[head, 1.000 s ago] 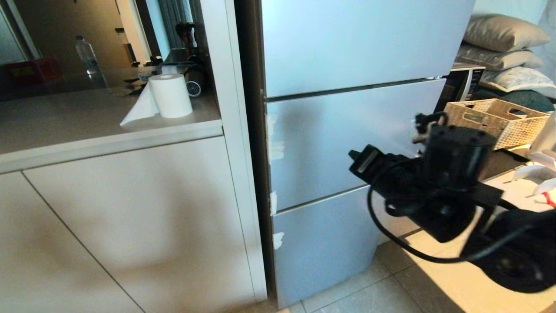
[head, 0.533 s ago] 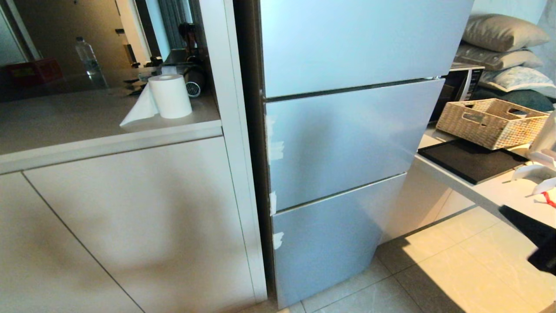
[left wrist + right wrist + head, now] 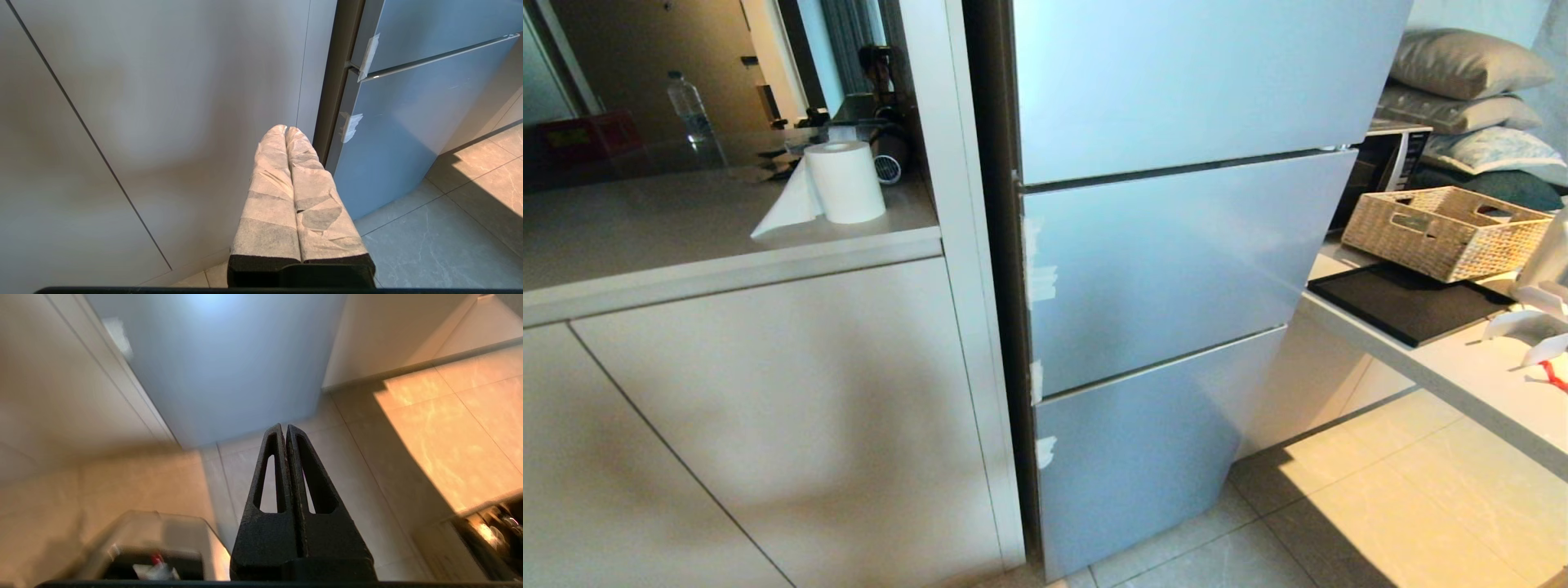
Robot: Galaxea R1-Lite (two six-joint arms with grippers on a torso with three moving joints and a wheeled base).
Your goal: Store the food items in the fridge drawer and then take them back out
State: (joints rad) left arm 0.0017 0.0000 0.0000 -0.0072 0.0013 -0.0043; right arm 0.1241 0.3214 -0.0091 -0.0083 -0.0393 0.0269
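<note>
The pale blue fridge [image 3: 1176, 269] stands with all three of its fronts closed. The fridge drawer is hidden behind them, and the food items are out of view. Neither arm shows in the head view. In the left wrist view my left gripper [image 3: 285, 128] is shut and empty, its tape-wrapped fingers [image 3: 269, 196] pressed together, pointing at the beige cabinet [image 3: 163, 122] beside the fridge's lower corner [image 3: 408, 122]. Seen from the right wrist, my right gripper [image 3: 284, 428] is shut on nothing, its black fingers [image 3: 265, 522] aimed down at the floor tiles before the fridge's bottom front [image 3: 224, 367].
A counter [image 3: 686, 237] left of the fridge carries a paper roll [image 3: 845, 181] and a water bottle [image 3: 690, 102]. On the right a shelf [image 3: 1462, 367] holds a wicker basket [image 3: 1445, 229] and a black mat [image 3: 1405, 302], with a microwave [image 3: 1388, 163] behind.
My right arm, which hung in front of the fridge's right edge a second ago, has dropped down and out of the head view. The fridge stays closed.
</note>
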